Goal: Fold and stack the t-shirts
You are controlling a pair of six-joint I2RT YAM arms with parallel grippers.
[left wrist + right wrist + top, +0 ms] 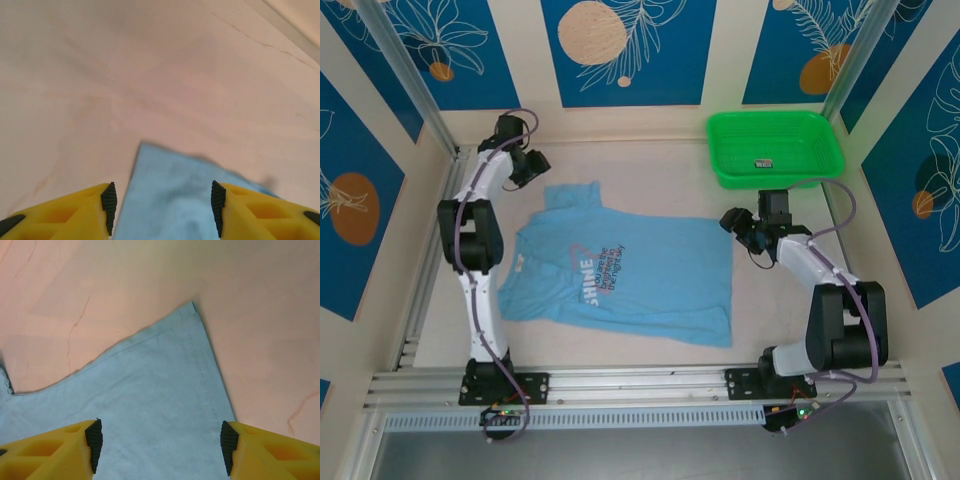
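T-shirt [630, 275] flat mid-table [620, 165], "SHINE" readable on chest, green basket [800, 140] far right holding small dark item [765, 162]; left gripper [162, 200] and right gripper [157, 440] both spread wide over shirt corners, gripping nothing.

Sky-blue t-shirt [655, 290]: the chest print reads "SHINE" [583, 270] in large white letters, turned sideways, with mostly dark lines beside it too small to read. Beyond the shirt's far right corner, a green basket [722, 150] holds a small dark label [765, 162], illegible.
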